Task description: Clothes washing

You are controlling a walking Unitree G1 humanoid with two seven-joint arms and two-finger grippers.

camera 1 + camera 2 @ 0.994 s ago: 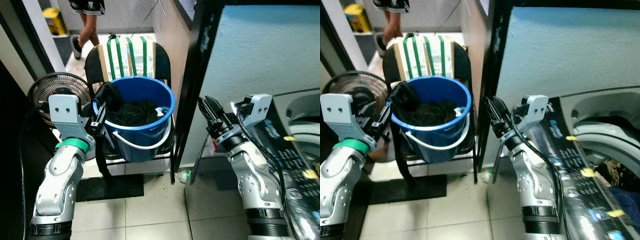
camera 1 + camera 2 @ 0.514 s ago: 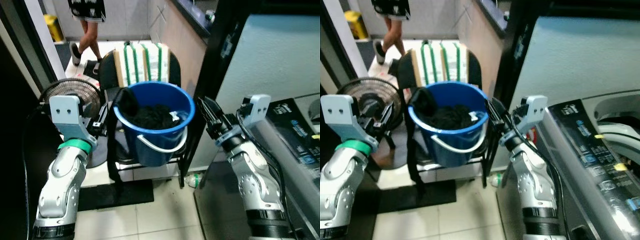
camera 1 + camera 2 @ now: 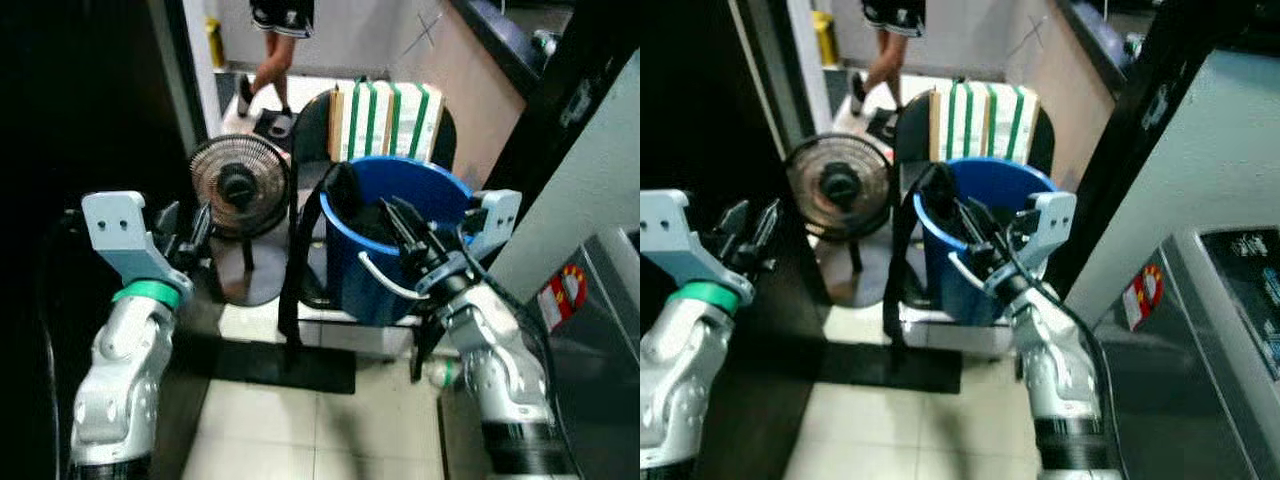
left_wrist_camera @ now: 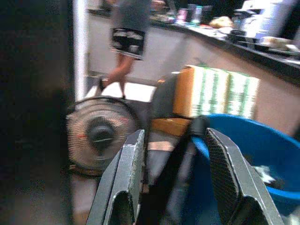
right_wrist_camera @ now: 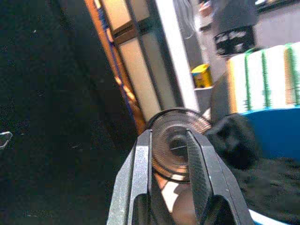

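One blue bucket (image 3: 400,235) (white handle) holds dark clothes (image 3: 368,222) on a chair (image 3: 330,140)

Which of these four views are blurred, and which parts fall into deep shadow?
Eye views: slightly soft, black shadow down the robot's left side beyond the fan. Left wrist view: motion-blurred across the blue bucket, dark at one edge. Right wrist view: fairly sharp, about half black.

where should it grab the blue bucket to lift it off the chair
Probably by the white handle, which hangs loose down the front wall of the blue bucket. Come from the front and hook under the arc; the rim is wide and dark clothes drape over it.
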